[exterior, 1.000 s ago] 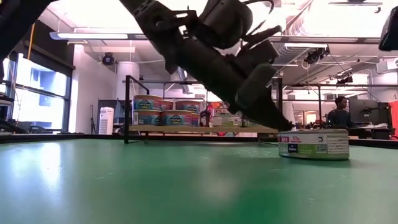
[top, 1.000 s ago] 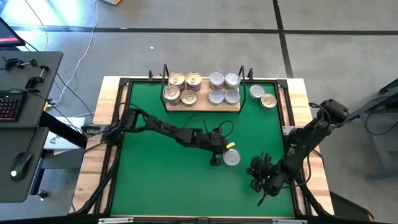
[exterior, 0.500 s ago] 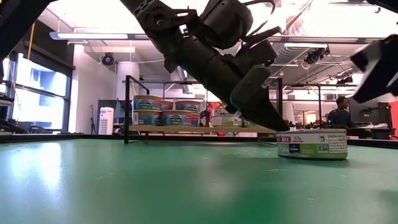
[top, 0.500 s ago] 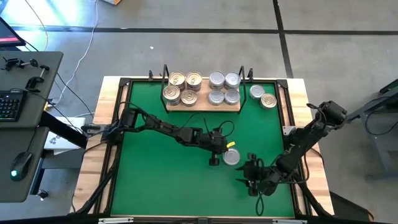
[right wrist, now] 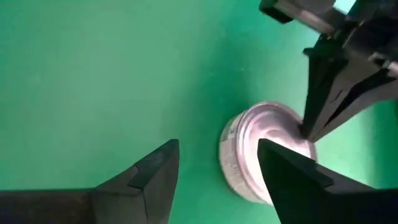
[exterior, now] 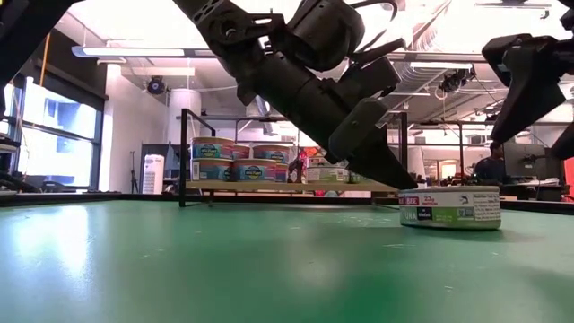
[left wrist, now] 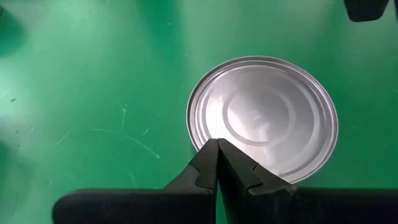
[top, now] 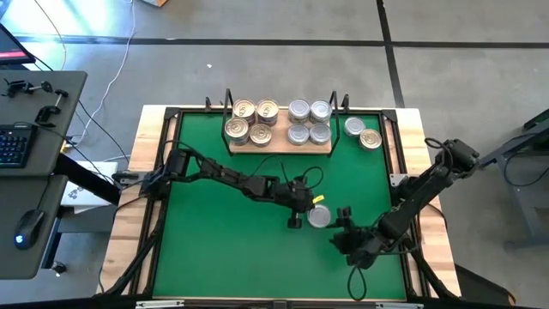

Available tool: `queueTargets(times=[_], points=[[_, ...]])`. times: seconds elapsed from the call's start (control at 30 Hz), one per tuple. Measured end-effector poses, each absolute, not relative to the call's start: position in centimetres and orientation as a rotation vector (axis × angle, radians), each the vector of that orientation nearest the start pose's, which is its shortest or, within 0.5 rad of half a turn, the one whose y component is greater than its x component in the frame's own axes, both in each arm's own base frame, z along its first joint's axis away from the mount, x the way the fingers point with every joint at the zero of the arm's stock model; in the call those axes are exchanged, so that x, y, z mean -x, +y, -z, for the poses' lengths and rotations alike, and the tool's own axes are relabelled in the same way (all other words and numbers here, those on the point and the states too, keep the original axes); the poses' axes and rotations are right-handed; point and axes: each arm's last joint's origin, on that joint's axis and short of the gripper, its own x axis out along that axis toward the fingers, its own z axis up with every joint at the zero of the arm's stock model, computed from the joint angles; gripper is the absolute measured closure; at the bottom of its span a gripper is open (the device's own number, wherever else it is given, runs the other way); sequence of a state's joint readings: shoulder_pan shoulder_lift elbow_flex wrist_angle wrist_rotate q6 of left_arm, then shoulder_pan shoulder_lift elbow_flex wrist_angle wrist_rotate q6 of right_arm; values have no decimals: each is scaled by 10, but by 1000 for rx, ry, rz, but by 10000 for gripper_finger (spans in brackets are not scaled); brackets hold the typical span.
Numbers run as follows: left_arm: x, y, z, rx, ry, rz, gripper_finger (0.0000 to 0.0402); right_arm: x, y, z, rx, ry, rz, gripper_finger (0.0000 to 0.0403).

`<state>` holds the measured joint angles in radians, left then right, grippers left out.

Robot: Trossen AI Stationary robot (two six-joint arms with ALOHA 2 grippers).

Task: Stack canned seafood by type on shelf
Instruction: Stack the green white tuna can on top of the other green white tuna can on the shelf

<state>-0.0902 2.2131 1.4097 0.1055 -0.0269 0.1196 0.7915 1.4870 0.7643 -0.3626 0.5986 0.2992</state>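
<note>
Lying alone on the green mat [top: 223, 240] toward its right half, a silver-lidded tin [top: 319, 217] sits well apart from the shelf [top: 279, 142], which stands against the mat's far edge. The left hand [top: 297, 221] has its fingers pressed fully together, tips resting at the tin's rim on its left side; in the left wrist view the shut fingertips [left wrist: 217, 163] overlap the lid's near edge and hold nothing. The right hand [top: 341, 225] is just beside the tin on its right, fingers spread apart and empty, with the tin [right wrist: 264, 152] showing ahead between them in the right wrist view. On the shelf, gold-lidded tins [top: 250, 121] fill the left half and silver-lidded tins [top: 309, 122] the right, each group reaching close to the board's edges and the black wire uprights. Two more tins [top: 362, 132], one silver and one gold, rest on the mat just past the shelf's right end, near the mat's black frame. Open green surface runs across the whole near half and the left side, with a clear strip between the lone tin and the shelf. The counter [top: 129, 232] shows as bare wood outside the frame on both sides.
</note>
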Motion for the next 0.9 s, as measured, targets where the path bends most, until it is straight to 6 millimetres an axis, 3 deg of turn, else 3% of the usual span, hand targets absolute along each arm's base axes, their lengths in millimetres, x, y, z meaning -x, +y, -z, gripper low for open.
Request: queueTargets(times=[0.27,0.9], points=[[-465,-34,-118,-191,684,124,402,-204,173,-157,590,819,47,193],[-466,-21,-117,-258,675,156,402,-216,160,-147,541,900,70,162]])
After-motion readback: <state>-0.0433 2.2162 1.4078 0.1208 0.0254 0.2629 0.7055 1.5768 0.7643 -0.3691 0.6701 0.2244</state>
